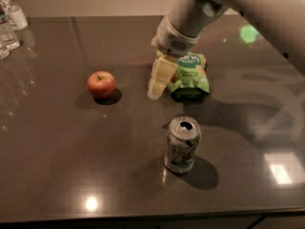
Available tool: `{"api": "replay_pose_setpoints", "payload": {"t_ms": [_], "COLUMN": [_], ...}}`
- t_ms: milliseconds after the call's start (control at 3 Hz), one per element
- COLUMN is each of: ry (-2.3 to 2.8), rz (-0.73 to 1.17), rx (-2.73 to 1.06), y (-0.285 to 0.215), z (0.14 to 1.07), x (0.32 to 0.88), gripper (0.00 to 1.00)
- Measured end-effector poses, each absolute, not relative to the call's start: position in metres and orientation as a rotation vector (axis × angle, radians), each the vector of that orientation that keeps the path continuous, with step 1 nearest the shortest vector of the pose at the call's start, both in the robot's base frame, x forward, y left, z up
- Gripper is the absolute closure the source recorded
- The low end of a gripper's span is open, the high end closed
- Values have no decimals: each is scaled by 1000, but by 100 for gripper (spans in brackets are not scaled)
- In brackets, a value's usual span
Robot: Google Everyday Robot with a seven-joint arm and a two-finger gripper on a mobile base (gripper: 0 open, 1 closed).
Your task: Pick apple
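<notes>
The apple [101, 84] is small, round and red with yellowish patches and a short dark stem. It sits on the dark table [57, 151], left of centre. My gripper [156, 85] hangs from the pale arm that comes in from the upper right. It is above the table, to the right of the apple and apart from it, in front of a green bag.
A green snack bag [189, 76] lies right behind the gripper. An upright soda can [181, 144] stands in front, nearer the table's front edge. Clear plastic bottles [9, 23] stand at the far left corner.
</notes>
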State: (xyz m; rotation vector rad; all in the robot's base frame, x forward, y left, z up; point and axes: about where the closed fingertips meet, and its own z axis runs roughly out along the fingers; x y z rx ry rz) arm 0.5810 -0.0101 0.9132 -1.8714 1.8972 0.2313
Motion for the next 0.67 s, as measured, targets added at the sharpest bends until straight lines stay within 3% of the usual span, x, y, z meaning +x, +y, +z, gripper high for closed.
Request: {"api": "replay_pose_setpoints", "payload": {"t_ms": [667], "ry": [1826], "rz": [387], "rx": [-1899], "y": [48], "z": [892], "x": [590], "gripper": [0]}}
